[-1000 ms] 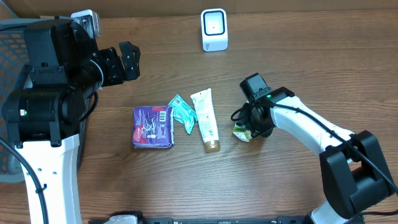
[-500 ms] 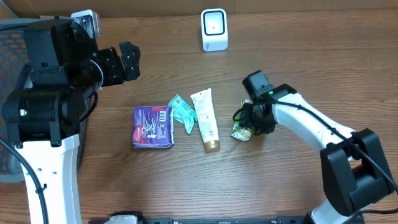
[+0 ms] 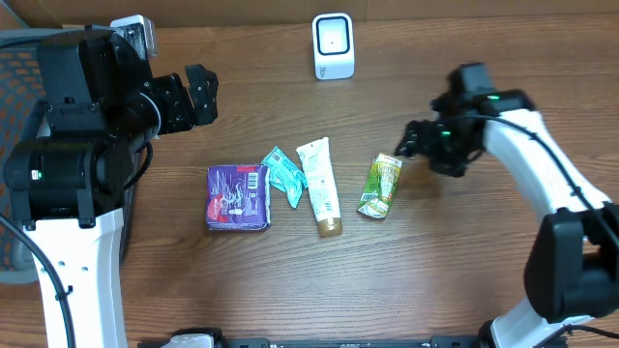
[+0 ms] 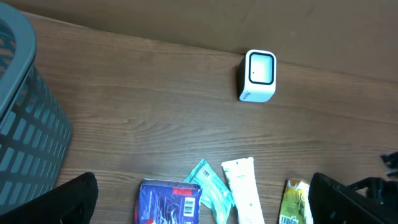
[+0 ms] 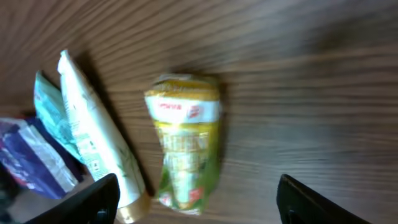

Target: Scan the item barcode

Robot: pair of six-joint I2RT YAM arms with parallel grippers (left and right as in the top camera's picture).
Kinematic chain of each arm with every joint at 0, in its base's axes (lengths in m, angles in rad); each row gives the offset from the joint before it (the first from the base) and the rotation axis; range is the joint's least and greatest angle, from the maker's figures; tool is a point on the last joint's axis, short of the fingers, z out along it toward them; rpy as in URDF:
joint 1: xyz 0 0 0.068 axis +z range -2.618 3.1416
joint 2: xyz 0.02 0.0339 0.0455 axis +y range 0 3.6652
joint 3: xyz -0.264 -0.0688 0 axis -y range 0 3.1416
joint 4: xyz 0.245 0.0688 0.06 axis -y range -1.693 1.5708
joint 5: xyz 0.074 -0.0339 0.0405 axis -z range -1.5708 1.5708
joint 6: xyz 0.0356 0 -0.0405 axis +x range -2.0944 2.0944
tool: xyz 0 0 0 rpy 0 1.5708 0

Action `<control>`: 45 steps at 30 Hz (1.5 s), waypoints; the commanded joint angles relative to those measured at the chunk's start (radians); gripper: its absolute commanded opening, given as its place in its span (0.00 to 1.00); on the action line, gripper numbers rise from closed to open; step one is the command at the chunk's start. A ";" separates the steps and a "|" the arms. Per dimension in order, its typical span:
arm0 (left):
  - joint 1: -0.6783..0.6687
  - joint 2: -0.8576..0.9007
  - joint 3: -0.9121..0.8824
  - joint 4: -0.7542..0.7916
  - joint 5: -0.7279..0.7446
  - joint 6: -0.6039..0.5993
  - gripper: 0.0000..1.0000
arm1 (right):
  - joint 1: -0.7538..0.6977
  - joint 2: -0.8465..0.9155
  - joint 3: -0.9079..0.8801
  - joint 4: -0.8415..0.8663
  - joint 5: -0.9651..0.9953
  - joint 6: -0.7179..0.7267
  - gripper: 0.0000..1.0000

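**Overhead:** The scanner (image 3: 334,45) stands at the bench's (image 3: 435,280) 12 o'clock edge. Four items lie mid-bench in a row. From 9 to 3 o'clock they are one purple pack (image 3: 238,196), one teal sachet (image 3: 283,174), one tube (image 3: 319,187) and one green pouch (image 3: 381,186). The right gripper (image 3: 414,143) hangs at the pouch's 2 o'clock, near it but not touching, spread wide and empty. The left gripper (image 3: 193,97) sits off at 10 o'clock, also wide and empty.

The pouch looks like the item in hand. To do it well, I would come down square on it and pinch across its narrow width. Then lift it clear of the tube and turn its barcode face toward the scanner's window at 11 o'clock.

**Left wrist:** One scanner (image 4: 258,76) is at 12 o'clock and one basket (image 4: 25,124) at 9 o'clock. The four items run along the 6 o'clock edge, with the pouch (image 4: 291,202) furthest toward 3 o'clock. This gripper's dark fingers (image 4: 74,199) stand far apart.

**Right wrist:** The pouch (image 5: 185,146) lies flat on bare wood, and the tube (image 5: 93,134) is just beside it at 9 o'clock. Nothing sits between this gripper's fingers (image 5: 102,199). I cannot make out a barcode on the pouch here, so its face should be checked before presenting it.
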 commanded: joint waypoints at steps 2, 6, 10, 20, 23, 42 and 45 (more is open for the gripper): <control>0.000 0.004 0.006 0.003 0.005 0.019 1.00 | -0.085 -0.008 -0.192 0.110 -0.343 -0.153 0.82; 0.000 0.004 0.006 0.003 0.004 0.019 0.99 | -0.084 -0.007 -0.335 0.277 -0.460 -0.147 0.82; 0.000 0.004 0.006 0.003 0.005 0.019 1.00 | -0.057 -0.001 -0.417 0.428 -0.439 -0.079 0.84; 0.000 0.004 0.006 0.003 0.005 0.019 1.00 | 0.022 0.106 -0.442 0.657 -0.434 0.037 0.82; 0.000 0.004 0.006 0.003 0.004 0.019 1.00 | 0.021 0.107 -0.442 0.667 -0.441 0.037 0.64; 0.000 0.004 0.006 0.003 0.005 0.019 0.99 | 0.042 -0.048 -0.069 0.096 -0.045 -0.270 0.07; 0.000 0.004 0.006 0.004 0.005 0.019 0.99 | 0.042 -0.057 -0.019 0.023 -0.067 -0.370 0.04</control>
